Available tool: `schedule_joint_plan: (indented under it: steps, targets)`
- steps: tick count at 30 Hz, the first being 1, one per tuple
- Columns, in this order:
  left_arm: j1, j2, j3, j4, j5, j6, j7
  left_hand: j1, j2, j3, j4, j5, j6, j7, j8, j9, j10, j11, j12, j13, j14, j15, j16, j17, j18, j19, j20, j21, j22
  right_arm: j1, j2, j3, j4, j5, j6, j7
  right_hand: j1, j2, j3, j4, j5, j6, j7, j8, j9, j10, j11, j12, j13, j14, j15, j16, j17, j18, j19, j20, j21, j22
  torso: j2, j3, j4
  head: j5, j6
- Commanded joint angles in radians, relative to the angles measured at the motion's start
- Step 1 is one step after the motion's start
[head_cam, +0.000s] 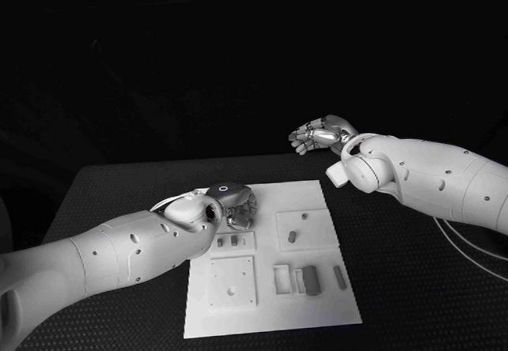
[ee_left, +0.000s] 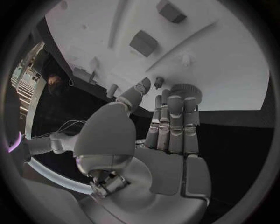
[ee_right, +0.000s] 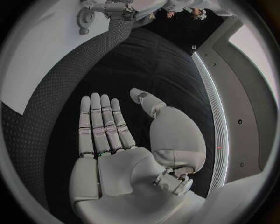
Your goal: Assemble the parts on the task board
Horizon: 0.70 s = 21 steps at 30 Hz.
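Reaching in from eight o'clock in the head view, the left hand [head_cam: 227, 202] hovers over the far-left part of the white board [head_cam: 318, 314], its fingers pointing down toward the plate. Its own wrist view shows the left hand [ee_left: 166, 130] with fingers straight and side by side, thumb set a little apart, and the fingertips [ee_left: 175, 100] right at a round, ridged piece [ee_left: 188, 92] near the board's edge; I cannot tell whether they touch it, and nothing is clasped in the palm, so the hand is open. The right hand [head_cam: 321, 134] is raised off the table beyond the board's far-right corner, at about one o'clock from the board's middle. Seen from its wrist, the right hand [ee_right: 116, 140] is flat, fingers straight and together, thumb out to the side, holding nothing. On the board, well apart from the right hand, lie several small dark parts: two short pegs [head_cam: 226, 242] side by side just near the left hand, one oval peg [head_cam: 291, 236] on a raised square toward the middle, and a thicker block [head_cam: 311, 279] with a slim bar [head_cam: 339, 276] at about five o'clock. A square plate [head_cam: 233, 282] with small holes sits at seven o'clock on the board. The black table [head_cam: 118, 190] lies under all of it.
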Motion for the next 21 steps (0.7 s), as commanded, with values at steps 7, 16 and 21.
schedule_joint_plan:
  steps: [7,16,21]
  targets:
    - [-0.002,0.009,0.000,-0.006,-0.023,0.016,-0.003,-0.002,0.019,-0.002,0.000,-0.001,0.007,0.005,-0.004,-0.009,0.006,0.001,-0.016,-0.006,0.010,0.001,0.026,0.001,0.013,0.004,-0.046,0.002,0.013,0.000,-0.003,0.001,0.005,-0.008,0.016,0.003,-0.007,0.001,-0.004,0.000,0.004,0.001,0.004,-0.004,-0.001,-0.001,0.007,-0.005,-0.001,-0.009,-0.001,-0.007,0.001,0.013,-0.003,0.001,-0.006,0.002,0.001,0.0011,-0.0017,0.001,0.001]
    - [-0.005,0.009,0.000,-0.015,-0.023,0.030,-0.005,0.003,0.031,0.001,-0.001,0.003,0.018,0.002,0.001,-0.014,0.022,-0.002,-0.020,-0.007,0.020,-0.003,0.056,0.003,0.016,0.014,-0.049,0.011,0.019,0.000,-0.005,0.001,0.009,-0.009,0.017,0.002,-0.007,0.001,-0.004,0.000,0.004,0.001,0.004,-0.003,-0.001,-0.001,0.007,-0.005,-0.001,-0.009,-0.001,-0.007,0.001,0.013,-0.003,0.001,-0.006,0.002,0.001,0.0005,-0.0002,-0.001,-0.002]
    - [-0.010,0.012,0.000,-0.016,-0.023,0.043,-0.001,0.011,0.045,0.006,-0.003,0.006,0.031,0.002,0.007,-0.017,0.041,-0.005,-0.018,-0.005,0.028,-0.006,0.077,0.002,0.018,0.021,-0.051,0.019,0.021,0.000,-0.006,0.001,0.010,-0.009,0.016,0.002,-0.007,0.001,-0.004,0.000,0.004,0.001,0.004,-0.003,-0.001,-0.001,0.007,-0.005,-0.001,-0.009,-0.001,-0.007,0.001,0.013,-0.003,0.001,-0.007,0.003,0.001,0.0002,-0.0015,-0.002,-0.003]
